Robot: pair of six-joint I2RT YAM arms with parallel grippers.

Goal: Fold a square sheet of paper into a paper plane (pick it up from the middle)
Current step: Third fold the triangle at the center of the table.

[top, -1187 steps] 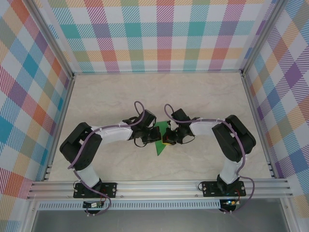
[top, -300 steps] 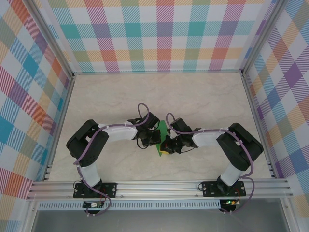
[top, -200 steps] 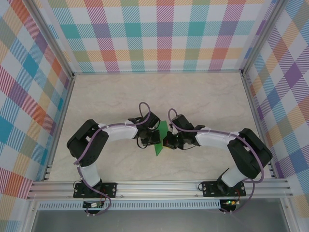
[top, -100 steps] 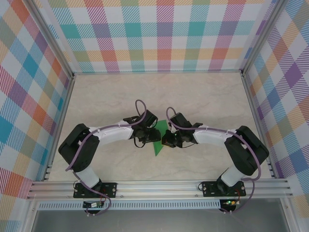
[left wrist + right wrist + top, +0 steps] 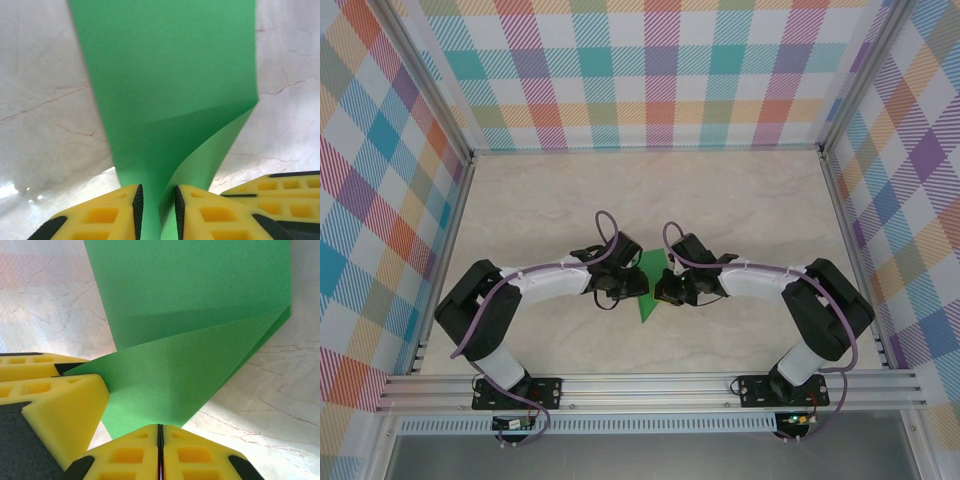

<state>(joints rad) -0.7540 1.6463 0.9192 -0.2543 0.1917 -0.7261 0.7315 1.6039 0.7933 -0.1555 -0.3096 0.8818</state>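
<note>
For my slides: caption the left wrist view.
Left gripper narrowly straddling a raised fold of the green paper above the marble table.

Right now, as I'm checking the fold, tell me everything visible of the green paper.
The square sheet of paper is plain bright green, matte and unprinted, partly folded into a narrow shape tapering toward the arms' bases. One flap lifts off the lower layer along a crease. It lies on the marble-look table between both grippers: it runs between the left gripper's slightly parted jaws, and the right gripper's shut jaws meet its edge.
</note>
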